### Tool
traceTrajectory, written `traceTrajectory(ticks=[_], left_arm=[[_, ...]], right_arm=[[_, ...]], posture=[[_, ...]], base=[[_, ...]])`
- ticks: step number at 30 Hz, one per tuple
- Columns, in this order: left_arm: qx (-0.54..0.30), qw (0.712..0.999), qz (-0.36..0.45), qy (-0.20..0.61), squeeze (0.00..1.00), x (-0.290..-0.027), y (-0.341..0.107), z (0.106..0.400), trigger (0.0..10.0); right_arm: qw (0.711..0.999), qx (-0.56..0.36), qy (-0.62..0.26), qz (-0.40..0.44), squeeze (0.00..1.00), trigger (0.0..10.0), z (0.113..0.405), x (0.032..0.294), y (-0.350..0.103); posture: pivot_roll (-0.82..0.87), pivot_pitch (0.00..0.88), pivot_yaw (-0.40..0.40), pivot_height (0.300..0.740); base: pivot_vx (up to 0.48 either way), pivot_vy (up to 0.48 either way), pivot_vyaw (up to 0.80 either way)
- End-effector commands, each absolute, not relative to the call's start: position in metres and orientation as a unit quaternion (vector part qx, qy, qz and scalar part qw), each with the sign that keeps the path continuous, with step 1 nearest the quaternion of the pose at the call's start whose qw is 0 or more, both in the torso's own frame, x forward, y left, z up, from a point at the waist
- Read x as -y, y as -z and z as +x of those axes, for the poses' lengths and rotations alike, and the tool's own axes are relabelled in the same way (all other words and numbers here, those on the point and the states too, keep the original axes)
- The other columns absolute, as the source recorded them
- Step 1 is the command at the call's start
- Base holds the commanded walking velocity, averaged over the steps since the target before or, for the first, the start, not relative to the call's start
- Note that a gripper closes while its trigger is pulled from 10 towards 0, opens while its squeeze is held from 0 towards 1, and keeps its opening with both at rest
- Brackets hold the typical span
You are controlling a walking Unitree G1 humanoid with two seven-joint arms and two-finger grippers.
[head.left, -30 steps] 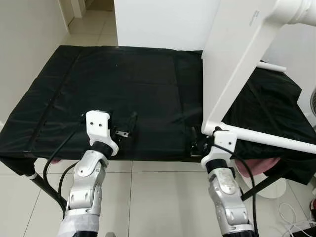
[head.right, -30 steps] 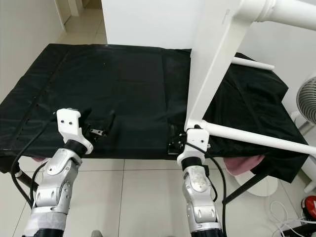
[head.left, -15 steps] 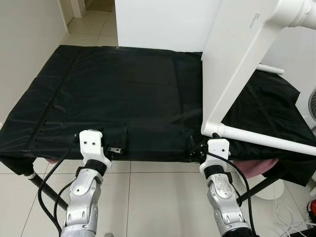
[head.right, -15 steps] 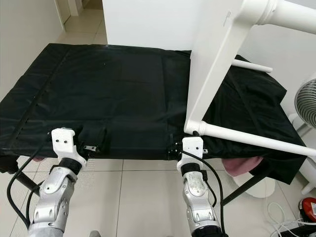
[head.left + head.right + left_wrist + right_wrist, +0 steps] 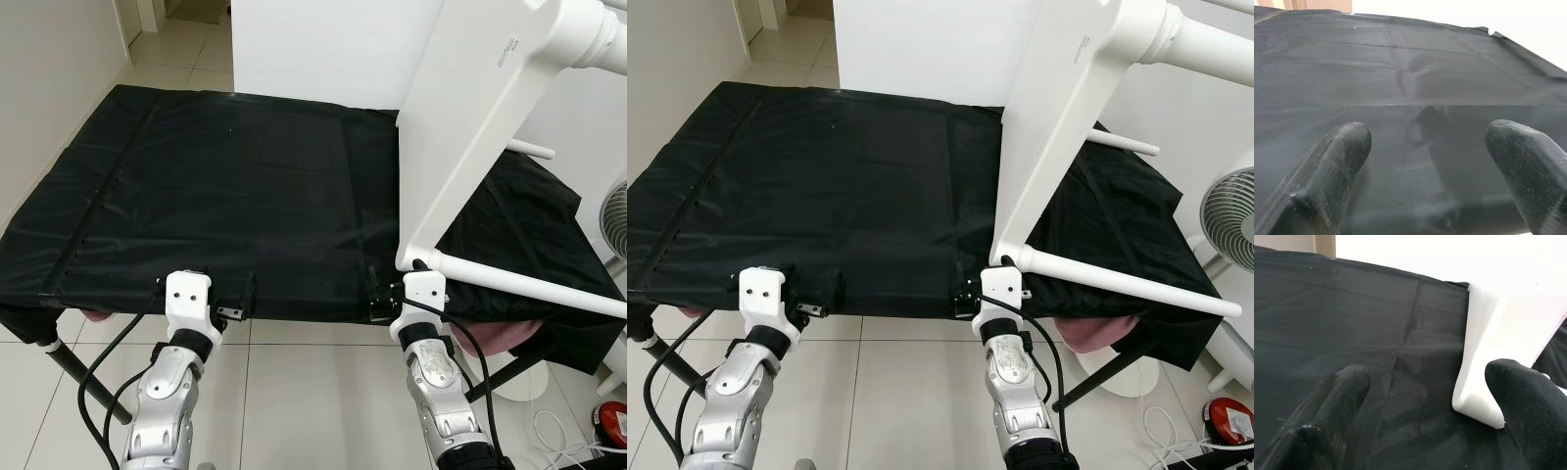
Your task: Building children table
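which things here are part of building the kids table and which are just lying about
Part of the job:
- white table top, tipped up on its edge on the black cloth
- white table legs fixed to it
- right end effector, open, by the top's lower corner
- left end effector, open, over the cloth

Just lying about:
- black cloth
- fan
- pink fabric under the cloth
- white cable on the floor

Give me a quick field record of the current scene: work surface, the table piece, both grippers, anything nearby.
work surface: black cloth draped over a low platform
table piece: white children's table, tipped on its side, its lower corner resting on the cloth near the front edge
table legs: one white leg pointing out to the right from that corner
left gripper: open, at the cloth's front edge, holding nothing
right gripper: open, at the table's lower corner
nearby: white fan on the right; tiled floor
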State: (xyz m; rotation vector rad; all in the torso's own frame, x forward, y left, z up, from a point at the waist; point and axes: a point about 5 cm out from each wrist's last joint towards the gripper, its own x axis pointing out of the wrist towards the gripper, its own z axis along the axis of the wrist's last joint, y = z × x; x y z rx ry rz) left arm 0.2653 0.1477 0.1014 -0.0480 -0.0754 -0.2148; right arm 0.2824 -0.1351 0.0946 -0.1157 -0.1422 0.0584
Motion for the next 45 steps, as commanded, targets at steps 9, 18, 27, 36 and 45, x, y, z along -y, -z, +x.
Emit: traceTrajectory(ticks=[9, 18, 27, 36, 45], left_arm=[[0.044, 0.996, -0.031, 0.065, 0.00, -0.139, -0.106, 0.271, 10.0], [0.059, 0.994, -0.011, 0.092, 0.00, -0.138, -0.111, 0.271, 10.0], [0.078, 0.990, -0.040, 0.115, 1.00, -0.135, -0.115, 0.269, 10.0], [0.086, 0.989, -0.019, 0.117, 0.00, -0.135, -0.120, 0.273, 10.0], [0.094, 0.988, -0.011, 0.124, 0.00, -0.134, -0.124, 0.274, 10.0]], right_arm=[[0.995, 0.072, 0.008, -0.068, 0.00, 10.0, 0.283, 0.147, -0.091], [0.995, 0.076, 0.024, -0.064, 0.00, 10.0, 0.286, 0.151, -0.093], [0.994, 0.085, 0.029, -0.055, 1.00, 10.0, 0.285, 0.153, -0.094], [0.995, 0.083, 0.032, -0.045, 0.00, 10.0, 0.288, 0.154, -0.094], [0.995, 0.084, 0.029, -0.036, 0.00, 10.0, 0.290, 0.154, -0.095]], posture=[[-0.02, 0.000, -0.064, 0.740], [-0.02, 0.000, -0.063, 0.740], [-0.03, 0.000, -0.062, 0.740], [-0.02, 0.000, -0.068, 0.740], [-0.02, 0.000, -0.068, 0.740]], base=[[0.000, 0.000, 0.00], [0.000, 0.000, 0.00], [0.000, 0.000, 0.00], [0.000, 0.000, 0.00], [0.000, 0.000, 0.00]])
